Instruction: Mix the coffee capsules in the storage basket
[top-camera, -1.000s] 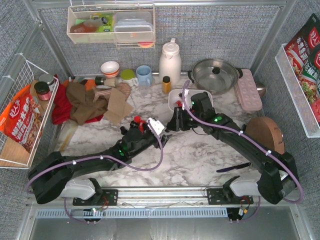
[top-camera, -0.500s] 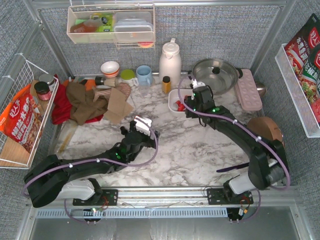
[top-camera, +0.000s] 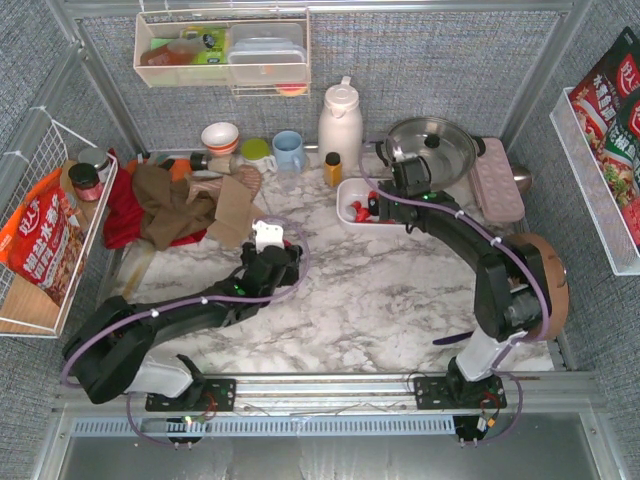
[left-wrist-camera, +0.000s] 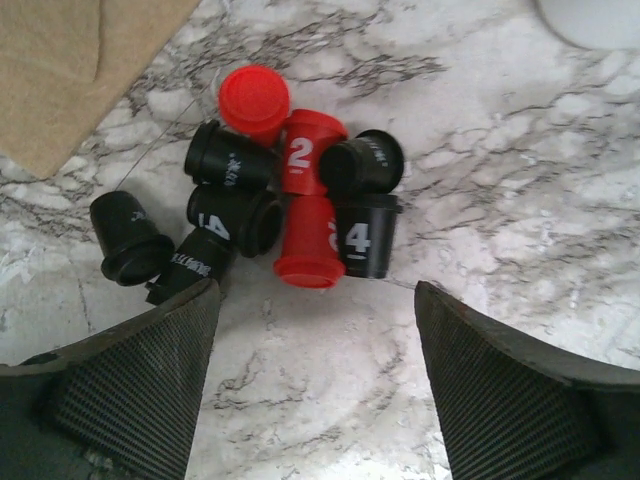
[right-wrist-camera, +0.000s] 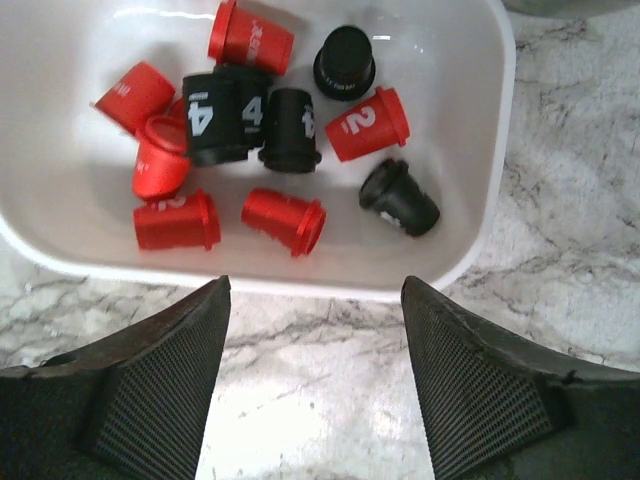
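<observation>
Marbled desk (left-wrist-camera: 520, 180), upper centre: loose red and black tapered coffee capsules (left-wrist-camera: 305, 200) — left end effector (left-wrist-camera: 315, 330) and right end effector (right-wrist-camera: 315, 320) both gape empty; a clumsy pinch could roll them.

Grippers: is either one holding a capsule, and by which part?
Neither: the left gripper stands open over loose capsules on the table, the right gripper open over the storage basket.

The marble-patterned table (top-camera: 400, 290) carries a white storage basket (top-camera: 346, 203) at far centre, with a white jug (top-camera: 340, 125), lidded pot (top-camera: 432, 148) and pink tray (top-camera: 497, 180) around it. Loose red and black coffee capsules (left-wrist-camera: 290, 210) lie clustered left of centre. Crumpled cloths (top-camera: 160, 205) sit at far left.
</observation>
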